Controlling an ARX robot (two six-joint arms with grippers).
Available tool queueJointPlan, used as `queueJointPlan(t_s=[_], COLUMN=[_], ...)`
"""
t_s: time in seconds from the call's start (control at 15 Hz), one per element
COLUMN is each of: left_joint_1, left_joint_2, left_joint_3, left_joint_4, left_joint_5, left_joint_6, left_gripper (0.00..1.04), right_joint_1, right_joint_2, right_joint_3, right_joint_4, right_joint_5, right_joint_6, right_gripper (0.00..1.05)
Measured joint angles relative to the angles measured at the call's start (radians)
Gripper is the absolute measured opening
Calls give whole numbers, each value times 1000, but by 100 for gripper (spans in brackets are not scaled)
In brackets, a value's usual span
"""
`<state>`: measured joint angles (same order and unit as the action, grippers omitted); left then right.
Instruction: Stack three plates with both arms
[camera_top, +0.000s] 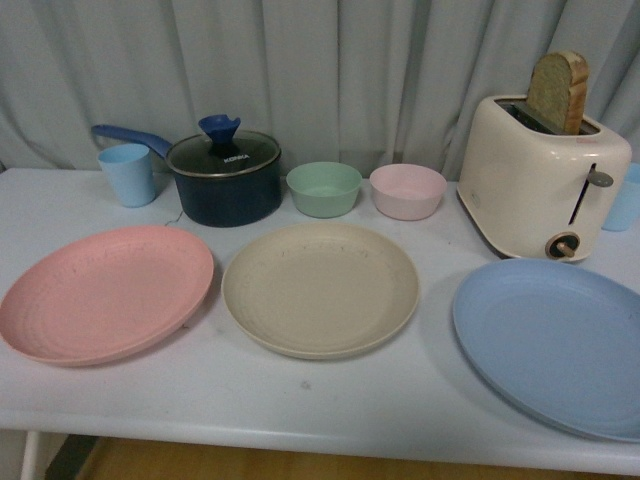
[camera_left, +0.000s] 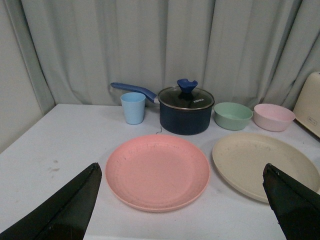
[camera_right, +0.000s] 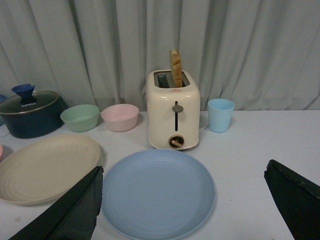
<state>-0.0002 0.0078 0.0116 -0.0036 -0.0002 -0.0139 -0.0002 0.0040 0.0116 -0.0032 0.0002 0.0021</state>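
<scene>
Three plates lie side by side on the white table (camera_top: 300, 400), none stacked. The pink plate (camera_top: 105, 292) is at the left, the beige plate (camera_top: 320, 287) in the middle, the light blue plate (camera_top: 555, 340) at the right. Neither arm shows in the front view. In the left wrist view my left gripper (camera_left: 182, 200) is open and empty, held back from the pink plate (camera_left: 157, 171), with the beige plate (camera_left: 262, 162) beside it. In the right wrist view my right gripper (camera_right: 185, 205) is open and empty, held back from the light blue plate (camera_right: 157, 192).
Along the back stand a light blue cup (camera_top: 127, 174), a dark blue lidded pot (camera_top: 222, 177), a green bowl (camera_top: 324, 189), a pink bowl (camera_top: 407, 191) and a cream toaster (camera_top: 540, 180) holding a slice of bread. A second blue cup (camera_right: 220, 114) stands right of the toaster. Grey curtain behind.
</scene>
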Motion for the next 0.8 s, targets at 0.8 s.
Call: queueJointPlan(t_s=[0.8], left_joint_1=[0], left_joint_2=[0], left_joint_3=[0], left_joint_4=[0], left_joint_5=[0], left_joint_6=[0], left_gripper=[98], right_joint_1=[0], right_joint_2=[0], right_joint_3=[0], right_joint_4=[0], right_joint_5=[0], right_joint_6=[0], right_gripper=[98])
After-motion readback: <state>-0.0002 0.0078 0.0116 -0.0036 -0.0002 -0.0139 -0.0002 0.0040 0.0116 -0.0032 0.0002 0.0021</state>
